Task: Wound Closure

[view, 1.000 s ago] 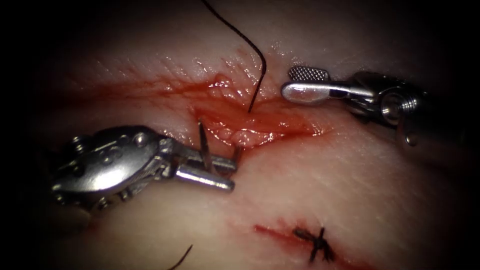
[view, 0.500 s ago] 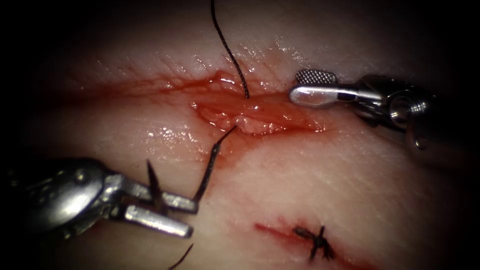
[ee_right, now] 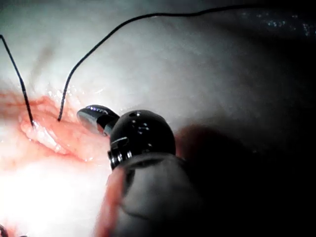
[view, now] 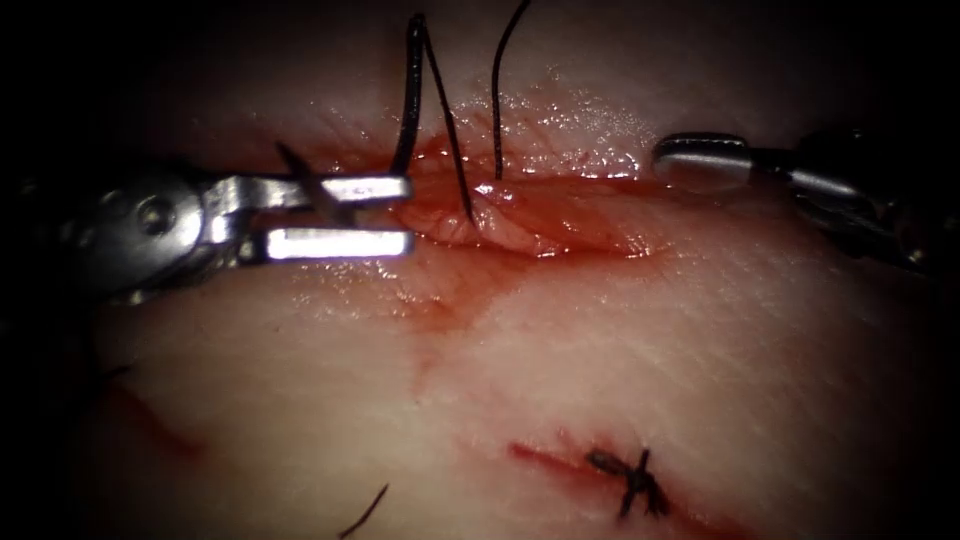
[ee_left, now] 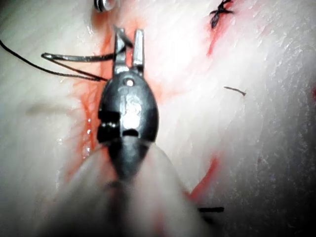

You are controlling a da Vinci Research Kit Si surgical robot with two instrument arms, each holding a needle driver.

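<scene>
Steel needle (view: 310, 185) across left jaws

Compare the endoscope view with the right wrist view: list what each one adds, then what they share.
Endoscope view: the left tool grips the needle near its tip, clear of the tissue, left of the cut; also a finished stitch. Right wrist view: thread arching far across the tissue. Both: the right tool, holding nothing, and two thread strands entering the cut.

No readable text, label or number — none anywhere.
</scene>
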